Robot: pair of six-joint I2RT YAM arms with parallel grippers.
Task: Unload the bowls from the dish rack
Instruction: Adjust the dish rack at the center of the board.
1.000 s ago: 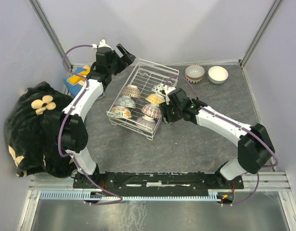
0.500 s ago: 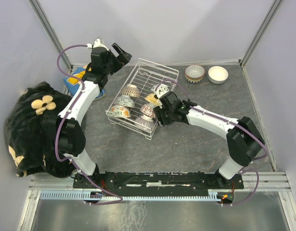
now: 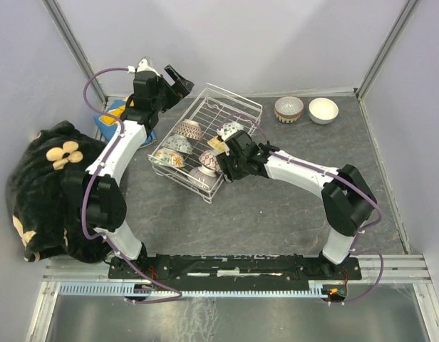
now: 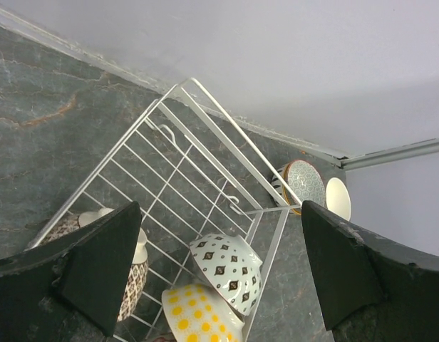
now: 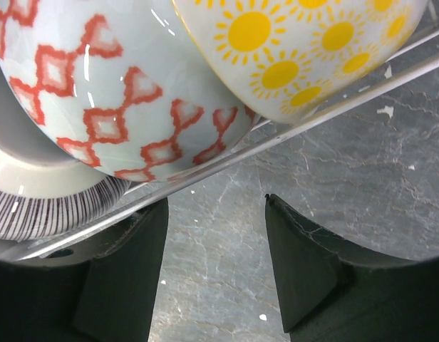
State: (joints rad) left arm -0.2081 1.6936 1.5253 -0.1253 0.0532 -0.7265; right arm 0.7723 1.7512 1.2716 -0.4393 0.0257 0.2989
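The white wire dish rack (image 3: pixel 237 100) sits skewed at the table's middle back, holding several patterned bowls (image 3: pixel 175 144) upside down. My right gripper (image 3: pixel 225 158) is pressed against the rack's near right side. It is open, with only table between its fingers. In the right wrist view (image 5: pixel 216 206) a rack wire (image 5: pixel 312 117) runs just above the fingertips, with a red-diamond bowl (image 5: pixel 112 92) and a yellow sun bowl (image 5: pixel 305 50) behind it. My left gripper (image 3: pixel 178 80) hovers wide open above the rack's far left corner. It looks down on a diamond-dotted bowl (image 4: pixel 226 267).
Two bowls (image 3: pixel 288 108) (image 3: pixel 323 110) stand on the table at the back right, outside the rack. A black plush with pale flowers (image 3: pixel 52 185) fills the left side. A blue and yellow object (image 3: pixel 116 114) lies by the left wall.
The right gripper has moved left against the rack, and the rack with its bowls has slid left and turned. The left gripper has barely shifted.
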